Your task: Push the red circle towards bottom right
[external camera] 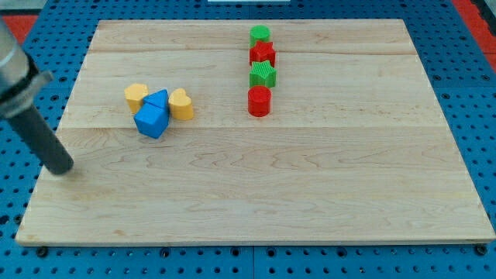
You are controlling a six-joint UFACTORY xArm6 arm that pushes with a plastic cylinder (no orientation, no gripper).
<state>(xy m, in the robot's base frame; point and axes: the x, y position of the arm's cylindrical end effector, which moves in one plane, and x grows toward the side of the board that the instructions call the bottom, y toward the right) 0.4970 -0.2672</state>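
The red circle [259,101] stands upright on the wooden board [310,194], at the bottom end of a short column of blocks above the board's middle. My tip [62,168] rests at the board's left edge, far to the left of and below the red circle, touching no block. Above the red circle come a green star [263,75], a red star [263,53] and a green circle [260,35], close together in a line.
Left of the column is a cluster: a yellow block [136,96], a blue block [157,99], a larger blue block [151,121] and a yellow heart-like block [180,104]. The board lies on a blue perforated surface [480,101].
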